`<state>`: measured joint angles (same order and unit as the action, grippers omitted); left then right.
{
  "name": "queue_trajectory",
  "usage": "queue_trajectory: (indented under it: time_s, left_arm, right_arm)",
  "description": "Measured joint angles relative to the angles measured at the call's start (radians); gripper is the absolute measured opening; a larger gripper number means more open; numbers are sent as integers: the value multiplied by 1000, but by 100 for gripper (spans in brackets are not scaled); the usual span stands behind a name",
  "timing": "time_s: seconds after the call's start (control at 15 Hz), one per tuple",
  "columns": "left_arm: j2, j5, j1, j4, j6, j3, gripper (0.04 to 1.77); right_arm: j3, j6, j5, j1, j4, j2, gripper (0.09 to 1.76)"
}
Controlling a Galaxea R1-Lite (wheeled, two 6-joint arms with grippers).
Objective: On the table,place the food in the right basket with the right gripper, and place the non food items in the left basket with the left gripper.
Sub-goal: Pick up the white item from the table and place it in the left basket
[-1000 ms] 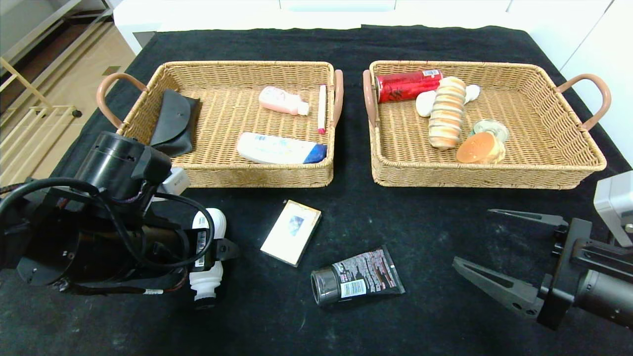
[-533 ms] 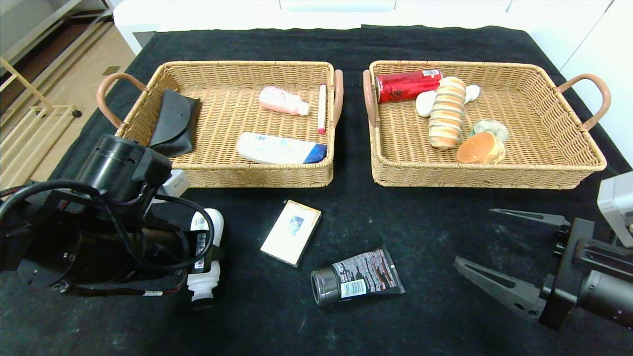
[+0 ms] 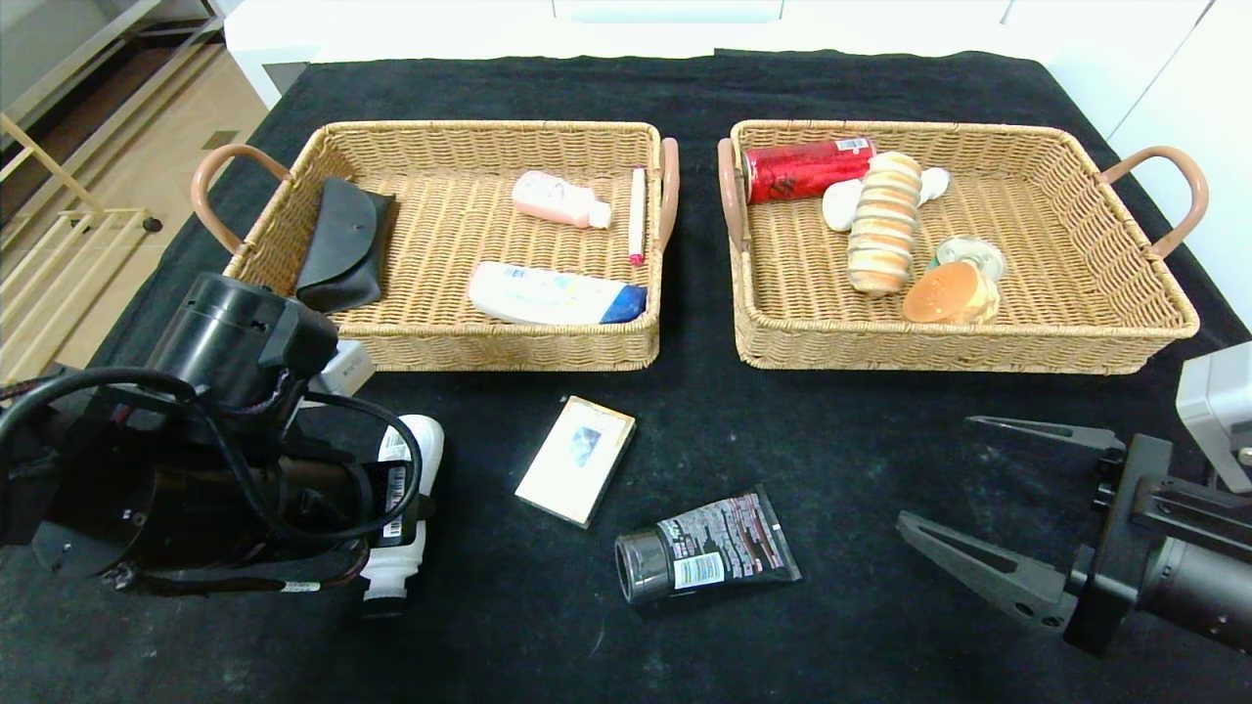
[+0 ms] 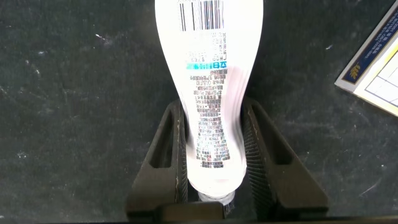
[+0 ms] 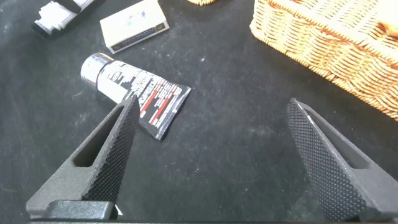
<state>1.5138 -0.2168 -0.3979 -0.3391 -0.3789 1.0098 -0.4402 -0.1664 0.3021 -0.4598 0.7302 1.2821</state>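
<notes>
My left gripper (image 3: 396, 508) is shut on a white bottle (image 3: 409, 445) lying on the black table at the front left. In the left wrist view both fingers (image 4: 180, 149) press the bottle (image 4: 211, 74) just above its neck. The left basket (image 3: 509, 354) holds a black pouch (image 3: 342, 244), a pink bottle (image 3: 558, 198), a white-and-blue tube (image 3: 553, 293) and a pink pen (image 3: 637, 215). A red can (image 3: 807, 168), a stack of buns (image 3: 885, 223) and a burger (image 3: 947, 291) lie in the right basket (image 3: 939, 354). My right gripper (image 3: 939, 471) hovers open at the front right, holding nothing.
A black tube (image 3: 704, 557) (image 5: 134, 90) and a small cream box (image 3: 577, 460) (image 4: 373, 68) lie on the cloth between the arms. A small white camera (image 3: 347, 367) sits on the left arm, near the left basket's front corner.
The left gripper's fingers have shut on the white bottle, which shifted slightly. The right arm has barely moved.
</notes>
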Motion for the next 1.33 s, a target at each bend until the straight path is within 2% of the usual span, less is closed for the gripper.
queue_trajectory:
  time_s: [0.6, 0.8, 1.07, 1.33]
  left_arm:
    - [-11, -6, -9, -10, 8, 12, 61]
    - [-56, -14, -24, -16, 44, 16, 61]
    - [-130, -4, -28, -11, 146, 22, 61]
    - [-152, -7, -22, 7, 157, 104, 61]
  right_arm:
    - [-2, 0, 0, 2, 0, 3, 171]
    - [-3, 0, 1, 7, 0, 3, 171]
    - [-3, 1, 1, 8, 0, 4, 171]
    - [-4, 1, 1, 9, 0, 5, 171]
